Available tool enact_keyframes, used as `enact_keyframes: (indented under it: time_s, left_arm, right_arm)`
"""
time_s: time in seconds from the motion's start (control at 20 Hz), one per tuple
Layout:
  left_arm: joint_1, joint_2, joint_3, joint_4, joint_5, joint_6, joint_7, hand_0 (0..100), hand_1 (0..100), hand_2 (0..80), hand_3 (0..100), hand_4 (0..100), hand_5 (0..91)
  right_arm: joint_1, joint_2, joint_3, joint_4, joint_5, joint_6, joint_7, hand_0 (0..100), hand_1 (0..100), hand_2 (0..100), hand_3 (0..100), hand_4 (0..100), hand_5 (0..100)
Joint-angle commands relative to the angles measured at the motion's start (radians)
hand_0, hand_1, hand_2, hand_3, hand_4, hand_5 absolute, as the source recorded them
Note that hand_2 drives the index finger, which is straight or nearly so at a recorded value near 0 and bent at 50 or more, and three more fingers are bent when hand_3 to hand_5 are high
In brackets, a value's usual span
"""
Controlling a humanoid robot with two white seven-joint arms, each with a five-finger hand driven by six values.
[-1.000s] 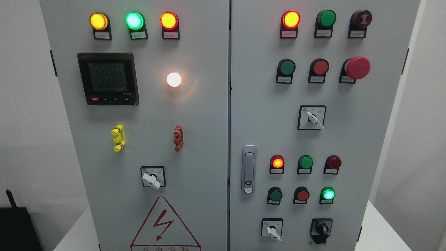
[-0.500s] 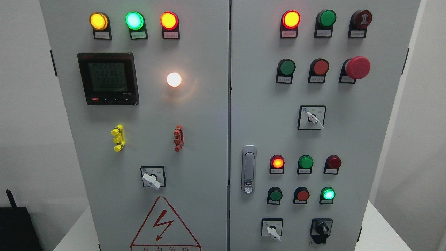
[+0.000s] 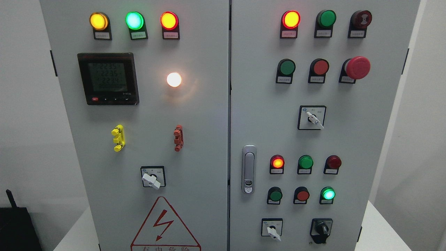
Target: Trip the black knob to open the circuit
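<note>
Black knob (image 3: 321, 229): lower right corner of the cabinet (image 3: 376, 139), handle pointing roughly downward, mounted low within arm's reach. No robot hand in view; state of fingers cannot be told.

Black knob (image 3: 321, 229) at lower right of grey cabinet (image 3: 209, 139); green lamp (image 3: 328, 194) lit above it

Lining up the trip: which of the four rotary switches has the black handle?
The black knob at the right door's bottom right; the other three have white handles.
</note>
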Motion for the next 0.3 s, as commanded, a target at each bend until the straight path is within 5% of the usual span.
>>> enact_keyframes:
  time_s: [0.0, 0.25]
  left_arm:
    - [0.000, 0.000, 0.000, 0.000, -0.023, -0.001, 0.000, 12, 39, 0.0, 0, 0, 0.0]
    - [0.000, 0.000, 0.000, 0.000, -0.023, -0.001, 0.000, 12, 39, 0.0, 0, 0, 0.0]
  right_arm:
    - [0.001, -0.001, 0.003, -0.001, 0.000, 0.000, 0.001, 0, 0, 0, 2, 0, 0]
    - [-0.002, -0.001, 0.003, -0.001, 0.000, 0.000, 0.001, 0, 0, 0, 0, 0, 0]
